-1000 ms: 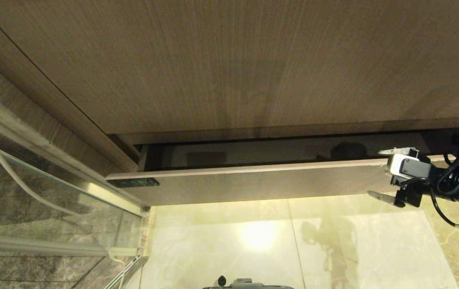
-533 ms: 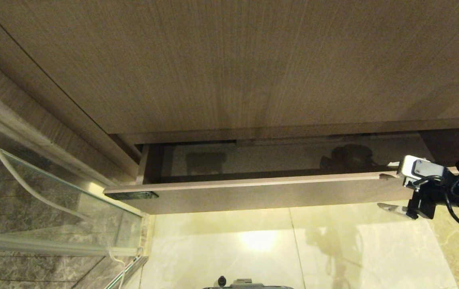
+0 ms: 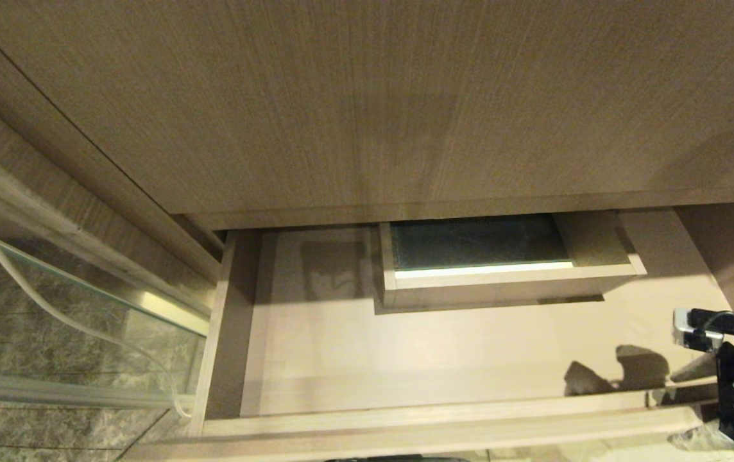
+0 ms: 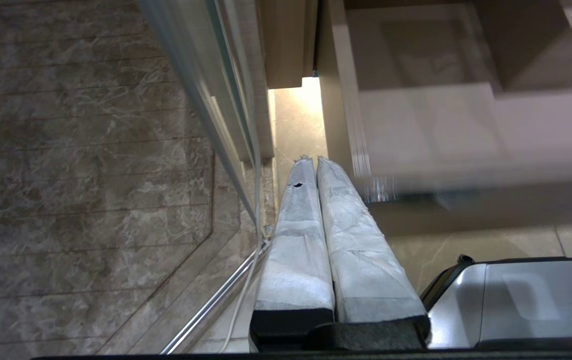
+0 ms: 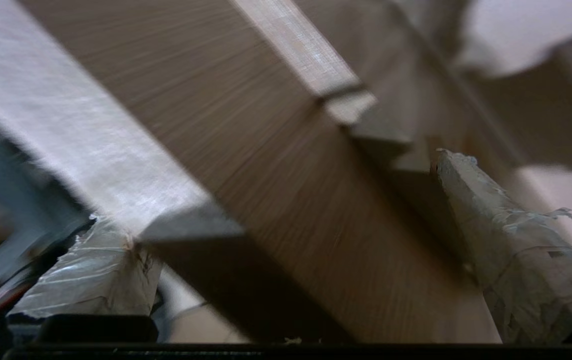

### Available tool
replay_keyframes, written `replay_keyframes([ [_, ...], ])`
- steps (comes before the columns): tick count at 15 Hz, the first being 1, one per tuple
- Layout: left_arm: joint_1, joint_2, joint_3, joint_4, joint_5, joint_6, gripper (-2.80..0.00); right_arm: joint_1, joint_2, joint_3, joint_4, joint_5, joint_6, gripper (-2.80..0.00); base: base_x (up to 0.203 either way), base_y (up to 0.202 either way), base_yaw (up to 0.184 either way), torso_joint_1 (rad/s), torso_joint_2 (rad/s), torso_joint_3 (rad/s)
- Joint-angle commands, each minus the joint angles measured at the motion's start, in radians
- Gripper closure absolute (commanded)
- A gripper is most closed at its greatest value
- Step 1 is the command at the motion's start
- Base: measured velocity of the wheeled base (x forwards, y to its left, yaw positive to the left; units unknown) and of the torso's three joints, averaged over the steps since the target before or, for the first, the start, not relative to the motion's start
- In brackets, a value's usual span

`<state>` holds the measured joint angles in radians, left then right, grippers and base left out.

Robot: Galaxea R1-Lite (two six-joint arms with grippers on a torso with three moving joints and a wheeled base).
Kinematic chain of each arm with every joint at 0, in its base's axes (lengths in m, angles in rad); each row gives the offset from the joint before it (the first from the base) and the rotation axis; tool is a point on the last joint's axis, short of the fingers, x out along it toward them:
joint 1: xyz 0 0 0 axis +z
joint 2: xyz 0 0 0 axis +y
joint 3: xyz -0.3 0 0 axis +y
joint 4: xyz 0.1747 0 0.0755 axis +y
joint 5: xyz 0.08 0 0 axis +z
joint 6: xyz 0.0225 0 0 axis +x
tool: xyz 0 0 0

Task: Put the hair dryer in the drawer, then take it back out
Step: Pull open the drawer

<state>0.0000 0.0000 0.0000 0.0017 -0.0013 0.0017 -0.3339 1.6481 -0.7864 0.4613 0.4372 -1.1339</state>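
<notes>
The drawer (image 3: 405,420) stands pulled far out under the taller wood panel, its light-brown floor bare around a small boxed cut-out (image 3: 502,282). The hair dryer is out of view. My right gripper (image 3: 678,417) is at the right end of the drawer front, open wide, one finger inside the drawer and one outside. In the right wrist view the gripper (image 5: 271,187) straddles the front board (image 5: 276,165), with a taped finger (image 5: 506,240) standing off the wood. My left gripper (image 4: 313,160) hangs parked left of the drawer (image 4: 416,130), shut on nothing.
A tall wood-grain panel (image 3: 367,96) overhangs the back of the drawer. A glass partition (image 3: 52,308) with a white cord (image 3: 20,282) along it stands at the left. My own base (image 4: 531,300) sits just below the drawer front.
The drawer has slid out toward me from a narrow gap to wide open, baring its floor and the boxed cut-out. My right gripper came back with the drawer front.
</notes>
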Motion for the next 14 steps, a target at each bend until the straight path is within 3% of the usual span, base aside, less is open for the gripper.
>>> replay_keyframes([
  [1, 0.000, 0.000, 0.000, 0.000, 0.001, 0.000, 0.00, -0.008, -0.025, -0.051, 0.075, 0.020, -0.001, -2.80, 0.000, 0.000, 0.000, 0.000, 0.00, 0.000],
  [4, 0.000, -0.001, 0.000, 0.000, 0.001, 0.000, 0.00, -0.016, -0.052, -0.080, 0.216, 0.037, -0.001, -2.80, 0.000, 0.000, 0.000, 0.000, 0.00, 0.000],
  [14, 0.000, 0.000, 0.000, 0.000, 0.001, 0.000, 0.00, -0.016, -0.152, -0.118, 0.218, 0.073, -0.001, -2.80, 0.000, 0.000, 0.000, 0.000, 0.00, 0.000],
])
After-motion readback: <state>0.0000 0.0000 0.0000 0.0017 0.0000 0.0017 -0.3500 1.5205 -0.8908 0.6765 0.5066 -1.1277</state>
